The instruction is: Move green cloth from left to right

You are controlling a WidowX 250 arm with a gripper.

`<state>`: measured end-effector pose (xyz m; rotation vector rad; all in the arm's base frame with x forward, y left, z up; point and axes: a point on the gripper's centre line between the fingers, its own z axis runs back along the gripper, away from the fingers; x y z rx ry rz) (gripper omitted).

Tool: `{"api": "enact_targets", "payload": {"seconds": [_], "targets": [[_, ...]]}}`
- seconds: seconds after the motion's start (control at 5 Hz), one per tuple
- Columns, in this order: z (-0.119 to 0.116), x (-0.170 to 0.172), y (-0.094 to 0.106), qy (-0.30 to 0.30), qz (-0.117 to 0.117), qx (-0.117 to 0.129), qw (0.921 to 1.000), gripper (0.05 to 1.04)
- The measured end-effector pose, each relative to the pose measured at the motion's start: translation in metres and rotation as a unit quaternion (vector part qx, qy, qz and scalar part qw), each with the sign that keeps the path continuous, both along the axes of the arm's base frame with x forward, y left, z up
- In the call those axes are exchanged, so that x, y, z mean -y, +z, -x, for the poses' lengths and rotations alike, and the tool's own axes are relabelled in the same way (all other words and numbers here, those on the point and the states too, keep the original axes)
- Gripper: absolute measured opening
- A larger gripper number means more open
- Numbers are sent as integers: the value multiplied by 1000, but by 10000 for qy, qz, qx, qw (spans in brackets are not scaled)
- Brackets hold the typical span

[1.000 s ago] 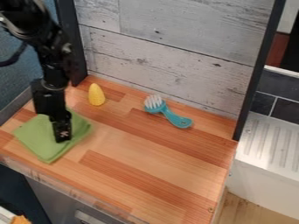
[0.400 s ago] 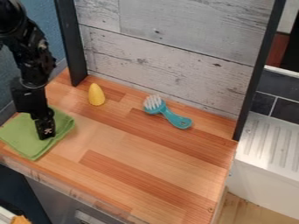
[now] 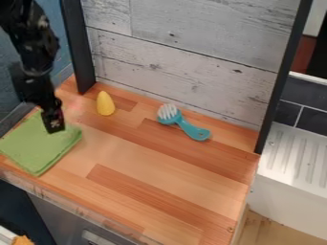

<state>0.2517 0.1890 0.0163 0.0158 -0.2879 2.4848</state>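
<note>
I look down on a wooden table (image 3: 147, 191), and the green cloth (image 3: 38, 148) lies at its left end in my view. The cloth is spread in a nearly square shape, turned so that one corner points toward the front edge of the table, near to it. Its surface looks mostly flat, with small creases.

My black arm (image 3: 35, 48) comes in from the upper left, and the gripper (image 3: 54, 128) hangs down over the back part of the cloth. I cannot tell if its jaws are open or closed, and also I cannot tell if they touch the cloth. On the end of the gripper I see a small pale mark (image 3: 55, 123), too small for me to make out.

Behind the cloth and to the right, a yellow cone (image 3: 105, 104) stands upright, apart from it. Farther right lies a teal brush (image 3: 191, 130), its white bristles toward the cone and its handle toward the front right. Behind these things stands a grey wooden wall (image 3: 185, 52).
</note>
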Motion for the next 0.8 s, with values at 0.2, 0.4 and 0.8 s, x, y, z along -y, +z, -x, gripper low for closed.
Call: {"api": "enact_targets", "payload": {"seconds": [0.2,0.4,0.8], "targets": [[-8,2,25,-104,-87,396,9991,999],[-8,2,25,-120,-81,387,9991,999],[-8,2,25,-121,-80,387,9991,999]]}}
